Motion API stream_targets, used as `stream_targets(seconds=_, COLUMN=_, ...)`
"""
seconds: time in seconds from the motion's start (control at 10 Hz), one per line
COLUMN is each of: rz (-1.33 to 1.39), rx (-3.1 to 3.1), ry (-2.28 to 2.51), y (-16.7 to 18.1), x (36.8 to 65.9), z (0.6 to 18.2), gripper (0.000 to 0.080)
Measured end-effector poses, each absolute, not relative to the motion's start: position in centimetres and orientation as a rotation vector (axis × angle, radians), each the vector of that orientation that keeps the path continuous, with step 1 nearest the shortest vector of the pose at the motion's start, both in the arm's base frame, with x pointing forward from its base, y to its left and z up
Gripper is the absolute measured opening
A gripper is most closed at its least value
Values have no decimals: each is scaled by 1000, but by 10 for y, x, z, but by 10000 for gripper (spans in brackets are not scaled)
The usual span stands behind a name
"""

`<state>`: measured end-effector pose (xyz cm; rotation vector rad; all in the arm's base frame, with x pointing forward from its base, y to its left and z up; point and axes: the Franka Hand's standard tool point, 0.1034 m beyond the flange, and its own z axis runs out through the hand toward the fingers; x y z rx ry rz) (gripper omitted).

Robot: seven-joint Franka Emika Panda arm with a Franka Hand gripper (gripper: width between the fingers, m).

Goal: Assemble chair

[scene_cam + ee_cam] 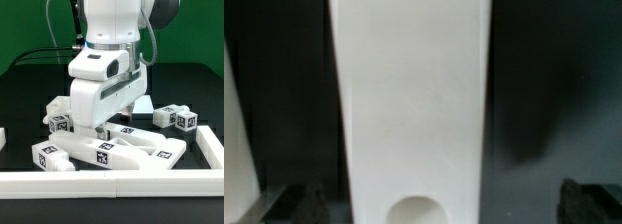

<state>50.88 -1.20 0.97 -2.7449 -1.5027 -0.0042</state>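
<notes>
Loose white chair parts with black-and-white tags lie on the dark table. A long flat panel (pixel 105 152) lies in front of the arm, near the front rail. A blocky part (pixel 60 120) lies at the exterior view's left and another (pixel 172 117) at its right. My gripper (pixel 103 128) points down, low over the middle parts. In the wrist view a long white panel (pixel 411 100) with a rounded hole (pixel 416 210) runs between my dark fingertips (pixel 295 203). The gripper (pixel 441 205) is open; its far finger stands clear of the panel.
A long white border rail (pixel 110 181) runs along the front and up the exterior view's right side (pixel 212 145). Another white part edge (pixel 233 130) shows beside the panel in the wrist view. Dark table (pixel 553 90) lies on the panel's other side.
</notes>
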Motion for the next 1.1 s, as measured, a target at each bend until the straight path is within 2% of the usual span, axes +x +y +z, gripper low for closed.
stream_targets(seconds=0.1, rz=0, rx=-2743, ry=-1502, y=-12, x=508, z=8, gripper=650)
stream_targets(seconds=0.2, rz=0, rx=-2743, ry=-1502, y=-12, x=508, z=8, gripper=587)
stream_targets(seconds=0.3, rz=0, rx=-2743, ry=-1502, y=-12, x=508, z=8, gripper=449)
stream_targets(seconds=0.4, rz=0, rx=-2743, ry=-1502, y=-12, x=508, z=8, gripper=449)
stream_targets(seconds=0.5, rz=0, rx=-2743, ry=-1502, y=-12, x=508, z=8, gripper=313)
stream_targets(seconds=0.7, rz=2, rx=-2742, ry=-1505, y=-10, x=509, z=11, gripper=281)
stream_targets(seconds=0.9, rz=19, rx=-2722, ry=-1550, y=-7, x=514, z=33, gripper=281)
stream_targets(seconds=1.1, rz=72, rx=-2631, ry=-1694, y=-15, x=521, z=72, gripper=281)
